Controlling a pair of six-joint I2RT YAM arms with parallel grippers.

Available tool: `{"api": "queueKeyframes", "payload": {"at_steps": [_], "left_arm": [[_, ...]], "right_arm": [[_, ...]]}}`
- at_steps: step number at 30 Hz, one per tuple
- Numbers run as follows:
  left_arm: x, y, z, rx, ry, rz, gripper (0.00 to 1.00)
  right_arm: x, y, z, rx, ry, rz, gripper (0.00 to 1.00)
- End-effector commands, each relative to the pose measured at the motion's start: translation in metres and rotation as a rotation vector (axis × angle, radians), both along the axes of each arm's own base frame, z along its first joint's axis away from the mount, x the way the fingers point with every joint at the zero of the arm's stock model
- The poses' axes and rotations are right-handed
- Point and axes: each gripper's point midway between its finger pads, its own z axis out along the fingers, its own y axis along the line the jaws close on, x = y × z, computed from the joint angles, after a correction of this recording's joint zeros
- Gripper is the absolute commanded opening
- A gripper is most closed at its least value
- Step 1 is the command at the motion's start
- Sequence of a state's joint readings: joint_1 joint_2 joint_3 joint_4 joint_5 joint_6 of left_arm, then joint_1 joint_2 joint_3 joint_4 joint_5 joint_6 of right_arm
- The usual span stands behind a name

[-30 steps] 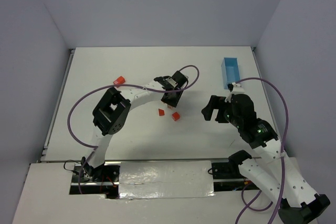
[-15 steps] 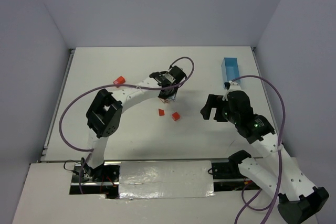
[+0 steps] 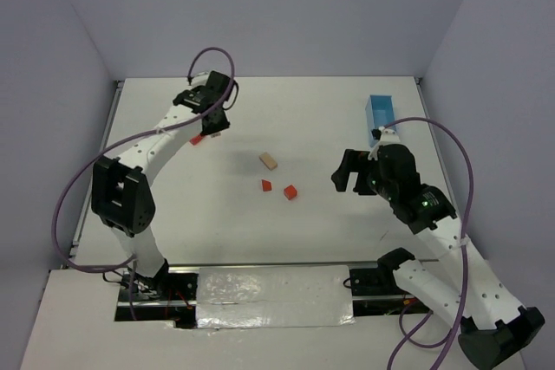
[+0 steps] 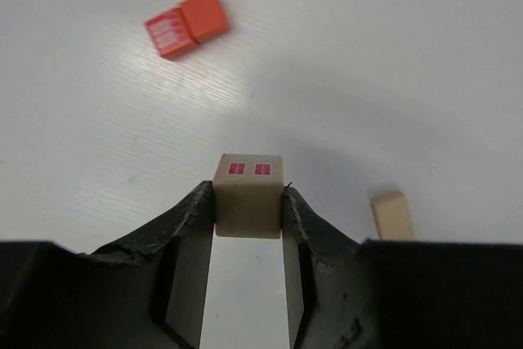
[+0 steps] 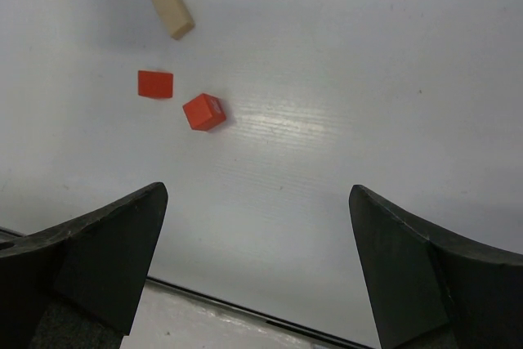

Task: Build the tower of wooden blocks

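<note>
Pinching a plain tan wooden cube [image 4: 248, 181] that has two small red squares on its upper face, the left gripper [image 4: 248, 204] has its black fingers [image 4: 190, 230] pressed flat against the cube's two sides. The cube is held clear of the white table [image 4: 425, 55]. Ahead of those fingertips and off to the left in the wrist view lies a red-orange wooden block [image 4: 186, 24]. Beside the other finger, near but apart, sits a small tan wooden slab [image 4: 392, 214].

The right gripper [image 5: 257, 259] is spread wide with nothing between its fingers [image 5: 110, 251]. It hangs above bare table. Ahead of them, nearest first: a red-orange wooden cube [image 5: 203, 112], a smaller red-orange wooden piece [image 5: 155, 84] just beside it, and the tan slab farther out — all three apart and lying loose, none stacked. Behind this gripper, near the table's far right edge, stands a light blue rectangular box [image 3: 381, 119].
</note>
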State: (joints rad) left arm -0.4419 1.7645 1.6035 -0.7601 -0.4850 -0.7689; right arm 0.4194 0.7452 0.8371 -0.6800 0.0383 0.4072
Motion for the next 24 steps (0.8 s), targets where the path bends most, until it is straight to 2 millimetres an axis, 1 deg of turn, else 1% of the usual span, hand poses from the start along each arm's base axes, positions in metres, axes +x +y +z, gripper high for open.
{"api": "queueKeyframes", "payload": {"at_steps": [1,2,4,5,6,7,9,10,13,17,20,24], "left_arm": [[0.001,0.038,0.006,0.007,0.007,0.156,0.0],[0.005,0.05,0.004,0.011,0.011,0.186,0.0],[0.014,0.061,0.001,0.015,0.015,0.218,0.02],[0.018,0.071,-0.001,0.009,0.018,0.245,0.03],[0.021,0.075,-0.003,0.006,0.024,0.252,0.03],[0.028,0.081,-0.008,0.002,0.035,0.269,0.06],[0.033,0.086,-0.013,0.0,0.041,0.288,0.13],[0.037,0.091,-0.019,0.004,0.056,0.307,0.15],[0.041,0.099,-0.03,-0.002,0.067,0.347,0.13],[0.046,0.101,-0.037,-0.024,0.05,0.381,0.12],[0.052,0.1,-0.045,-0.043,0.048,0.387,0.18],[0.064,0.101,-0.059,-0.06,0.072,0.398,0.18]], "right_arm": [[0.005,0.004,-0.005,-0.006,-0.008,0.015,1.0],[0.005,0.004,-0.005,-0.007,-0.008,0.015,1.0],[0.006,0.005,-0.006,-0.008,-0.005,0.017,1.0],[0.006,0.005,-0.008,-0.008,-0.002,0.018,1.0],[0.006,0.005,-0.009,-0.008,0.001,0.021,1.0],[0.006,0.006,-0.01,-0.008,0.003,0.022,1.0],[0.005,0.006,-0.01,-0.004,0.002,0.024,1.0],[0.004,0.006,-0.01,-0.002,0.0,0.025,1.0],[0.003,0.007,-0.009,0.004,-0.004,0.029,1.0],[0.002,0.008,-0.012,0.006,0.006,0.035,1.0],[0.002,0.009,-0.013,0.009,0.009,0.039,1.0],[0.001,0.009,-0.013,0.009,0.009,0.043,1.0]]}}
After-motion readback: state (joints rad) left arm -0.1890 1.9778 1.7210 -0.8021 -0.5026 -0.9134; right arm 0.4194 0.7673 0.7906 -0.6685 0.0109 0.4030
